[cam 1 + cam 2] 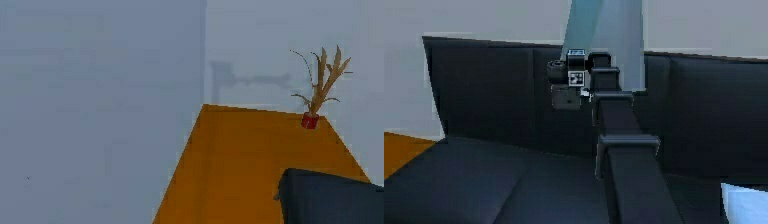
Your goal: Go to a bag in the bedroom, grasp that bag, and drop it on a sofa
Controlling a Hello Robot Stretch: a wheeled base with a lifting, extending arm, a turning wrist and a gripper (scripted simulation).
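Note:
A dark sofa point(484, 110) spans the arm side view, its seat low and its back upright behind. The arm's dark bar point(624, 150) rises over the seat. At its far end the gripper point(561, 84) stands in front of the sofa's back. A pale blue-grey bag-like shape point(606, 25) hangs at that end and runs up past the top edge, clear of the seat: the gripper holds it. A dark corner of the sofa point(330, 198) also lies at the forward view's bottom right.
A grey wall point(90, 100) stands close on the forward view's left. An orange floor point(240, 150) stretches ahead to a dry plant in a red pot point(318, 90). A pale cushion-like patch point(746, 205) lies on the sofa at the arm side view's bottom right.

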